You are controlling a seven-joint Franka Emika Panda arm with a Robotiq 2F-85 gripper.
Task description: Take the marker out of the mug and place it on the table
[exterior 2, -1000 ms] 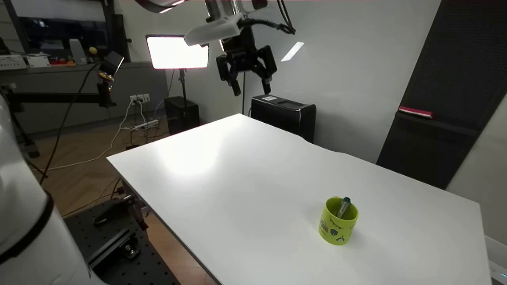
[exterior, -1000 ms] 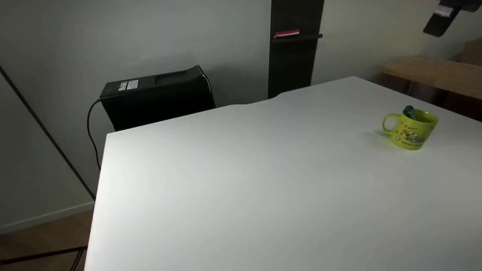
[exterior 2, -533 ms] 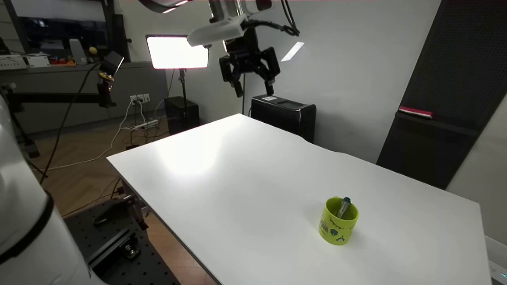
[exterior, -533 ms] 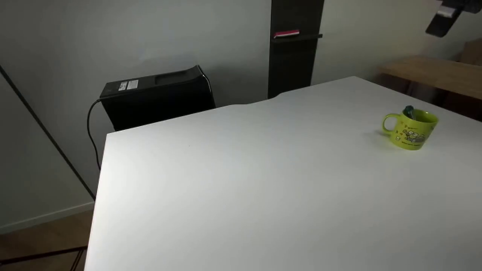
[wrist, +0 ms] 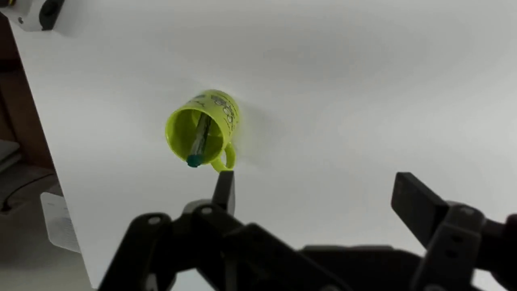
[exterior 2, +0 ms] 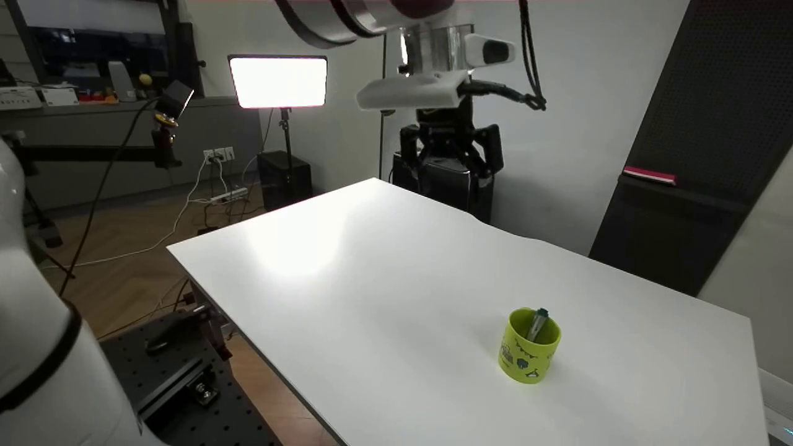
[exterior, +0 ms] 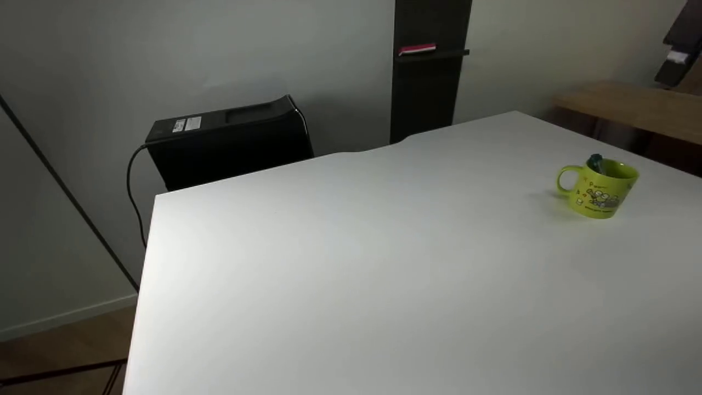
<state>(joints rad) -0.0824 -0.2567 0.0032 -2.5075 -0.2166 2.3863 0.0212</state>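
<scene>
The yellow-green mug (exterior: 606,195) stands upright on the white table (exterior: 351,263); it also shows in an exterior view (exterior 2: 520,360) and in the wrist view (wrist: 226,106). The marker (exterior 2: 538,325) leans inside the mug, its dark green-teal end above the rim; it shows in the wrist view (wrist: 200,137) too. My gripper (exterior 2: 448,191) is open and empty, well above the table and apart from the mug. In the wrist view the fingers (wrist: 316,182) are wide apart, with the mug up and left of them. Only part of a finger (exterior: 673,68) shows at the right edge of an exterior view.
A black box-shaped appliance (exterior: 230,140) stands behind the table. A lit lamp panel (exterior 2: 277,82) stands farther back. A wooden surface (exterior: 630,109) lies beyond the table's edge. A black perforated plate (exterior 2: 186,396) is beside the table near the arm's base.
The arm and gripper have moved right and down in both exterior views, mostly in the last half second. The mug and marker have not moved. The gripper stays open.
</scene>
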